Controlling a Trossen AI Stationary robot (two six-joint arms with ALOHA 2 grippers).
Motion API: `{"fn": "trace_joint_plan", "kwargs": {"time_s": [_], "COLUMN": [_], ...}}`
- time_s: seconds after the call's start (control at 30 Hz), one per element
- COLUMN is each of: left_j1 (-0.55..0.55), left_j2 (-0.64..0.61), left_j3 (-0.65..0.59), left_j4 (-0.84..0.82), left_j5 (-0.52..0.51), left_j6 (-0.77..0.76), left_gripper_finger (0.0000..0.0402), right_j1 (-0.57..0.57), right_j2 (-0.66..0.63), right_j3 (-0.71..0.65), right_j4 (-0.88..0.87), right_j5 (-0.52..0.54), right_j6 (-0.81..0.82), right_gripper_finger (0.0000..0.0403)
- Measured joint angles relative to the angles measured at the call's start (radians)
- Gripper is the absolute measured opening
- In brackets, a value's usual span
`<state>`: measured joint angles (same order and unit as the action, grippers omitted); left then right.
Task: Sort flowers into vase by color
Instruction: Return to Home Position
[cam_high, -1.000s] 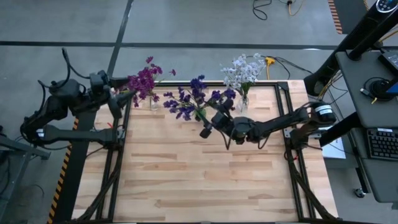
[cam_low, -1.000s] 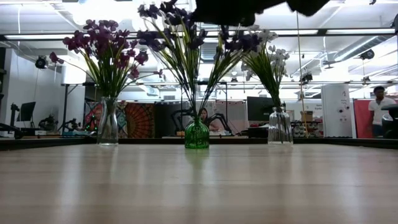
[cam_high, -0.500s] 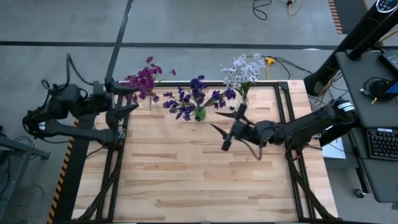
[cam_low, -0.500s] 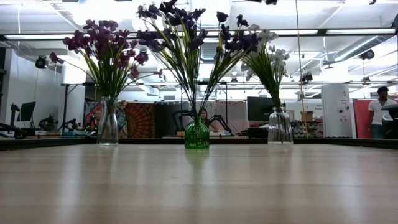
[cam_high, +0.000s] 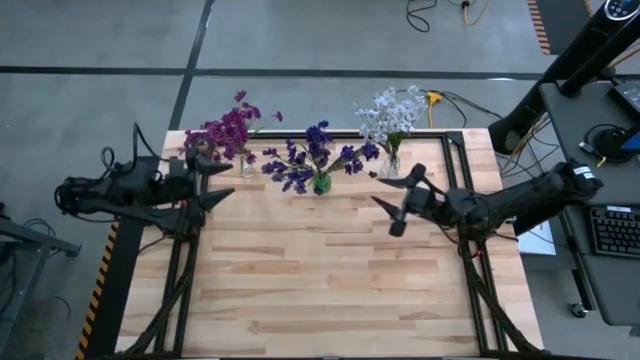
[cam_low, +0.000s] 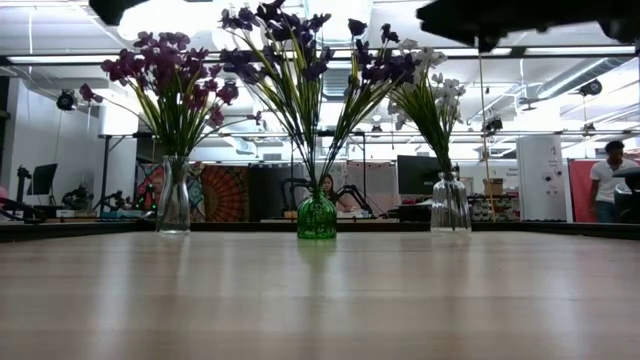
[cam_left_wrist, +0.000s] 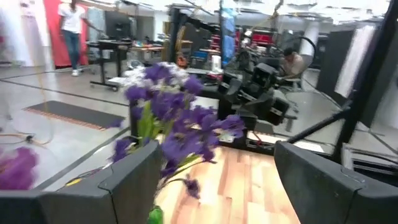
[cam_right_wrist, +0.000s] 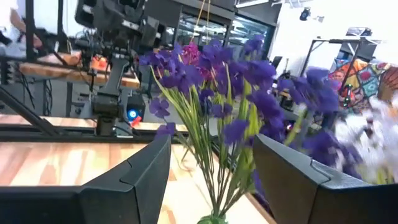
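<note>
Three vases stand along the table's far edge. The magenta-purple flowers (cam_high: 232, 130) fill a clear vase (cam_low: 173, 205) on the left. The dark blue-violet flowers (cam_high: 315, 157) sit in a green vase (cam_low: 317, 217) in the middle. The pale white-blue flowers (cam_high: 390, 115) stand in a clear vase (cam_low: 450, 207) on the right. My left gripper (cam_high: 212, 181) is open at the table's left edge, near the magenta vase, holding nothing. My right gripper (cam_high: 397, 201) is open above the table, right of the green vase, also empty.
The wooden tabletop (cam_high: 320, 290) stretches bare toward the near edge. Black frame rails (cam_high: 178, 270) run along both sides. A desk with a keyboard (cam_high: 612, 230) stands to the right. A person (cam_low: 606, 180) stands in the room behind.
My right gripper drew back from the blue-violet flowers toward the table's right edge and stays open. My left gripper pulled away from the magenta flowers, moving toward the near edge. All the flowers stay upright in their vases.
</note>
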<state>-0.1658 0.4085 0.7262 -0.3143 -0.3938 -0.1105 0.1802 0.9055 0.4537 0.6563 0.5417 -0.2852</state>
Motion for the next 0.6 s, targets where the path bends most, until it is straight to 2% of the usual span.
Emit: {"fn": "trace_joint_plan", "kwargs": {"time_s": [0.4, 0.47, 0.6], "left_j1": [0.0, 0.0, 0.0], "left_j2": [-0.211, -0.243, -0.295], "left_j3": [-0.257, -0.28, -0.283], "left_j4": [0.121, 0.112, 0.106], "left_j5": [-0.006, 0.037, 0.21], "left_j6": [-0.011, -0.018, -0.051], "left_gripper_finger": [0.0294, 0.0294, 0.0294], "right_j1": [-0.019, -0.03, -0.048], "right_j2": [-0.132, -0.135, -0.141], "right_j3": [-0.327, -0.363, -0.419], "right_j4": [0.313, 0.361, 0.392], "right_j5": [0.0, 0.0, 0.0], "right_j6": [0.064, 0.079, 0.108], "right_gripper_finger": [0.0219, 0.0219, 0.0219]}}
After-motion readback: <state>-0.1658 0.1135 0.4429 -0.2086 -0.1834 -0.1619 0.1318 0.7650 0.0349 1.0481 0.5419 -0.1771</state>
